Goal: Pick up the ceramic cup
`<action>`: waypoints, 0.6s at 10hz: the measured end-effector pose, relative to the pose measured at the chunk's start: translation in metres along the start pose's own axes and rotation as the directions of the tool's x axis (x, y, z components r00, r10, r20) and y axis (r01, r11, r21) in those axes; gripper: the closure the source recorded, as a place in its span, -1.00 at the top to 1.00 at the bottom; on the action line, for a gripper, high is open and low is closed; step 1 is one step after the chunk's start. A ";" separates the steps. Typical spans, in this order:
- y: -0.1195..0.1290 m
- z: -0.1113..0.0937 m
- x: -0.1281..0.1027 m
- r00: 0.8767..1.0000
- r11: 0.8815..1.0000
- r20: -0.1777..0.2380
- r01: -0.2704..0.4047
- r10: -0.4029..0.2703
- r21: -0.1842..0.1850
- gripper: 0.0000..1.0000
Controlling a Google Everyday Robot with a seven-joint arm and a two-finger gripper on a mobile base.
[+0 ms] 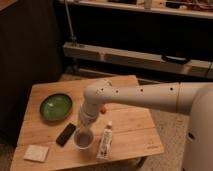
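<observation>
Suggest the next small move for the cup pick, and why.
Probably lift a little, now that the gripper has closed. The end effector sits right over the cup, at its rim, and the cup rests on the table between the dark phone and the bottle.

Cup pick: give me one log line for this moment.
phase: gripping | gripper: directly over cup, at its rim | cup: upright on table | neighbours: bottle right, bowl behind-left
</observation>
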 end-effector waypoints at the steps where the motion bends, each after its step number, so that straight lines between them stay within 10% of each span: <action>1: 0.000 -0.003 -0.001 1.000 1.000 0.001 0.000 0.000 0.001 -0.81; 6: 0.000 0.000 0.004 1.000 1.000 0.007 0.002 -0.002 -0.007 -0.81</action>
